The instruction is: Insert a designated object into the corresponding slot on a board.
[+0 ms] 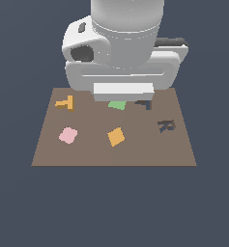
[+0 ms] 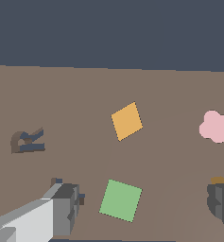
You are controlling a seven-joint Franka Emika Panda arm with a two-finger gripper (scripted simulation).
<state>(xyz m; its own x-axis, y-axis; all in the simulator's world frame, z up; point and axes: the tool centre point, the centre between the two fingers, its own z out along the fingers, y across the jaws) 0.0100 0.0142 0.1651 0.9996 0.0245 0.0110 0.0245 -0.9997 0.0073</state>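
Observation:
The brown board [image 1: 135, 154] lies flat under the arm. The orange T block [image 1: 65, 102] rests near the board's far corner on the exterior view's left; in the wrist view only a sliver of it [image 2: 220, 180] peeks from behind one finger [image 2: 221, 201]. The dark T slot [image 1: 144, 103] sits partly hidden beneath the white hand [image 1: 123, 91]. My gripper [image 2: 142, 205] is open, its fingers wide apart and holding nothing. It hovers over the board's far edge, between the T block and the slot. The other finger [image 2: 61, 208] covers most of the slot.
A green square tile [image 2: 121, 200] lies on the board below the gap between the fingers. An orange diamond-shaped tile [image 1: 116, 136], a pink flower-shaped piece [image 1: 67, 135] and a dark R-shaped recess [image 1: 166, 125] occupy the board's nearer half.

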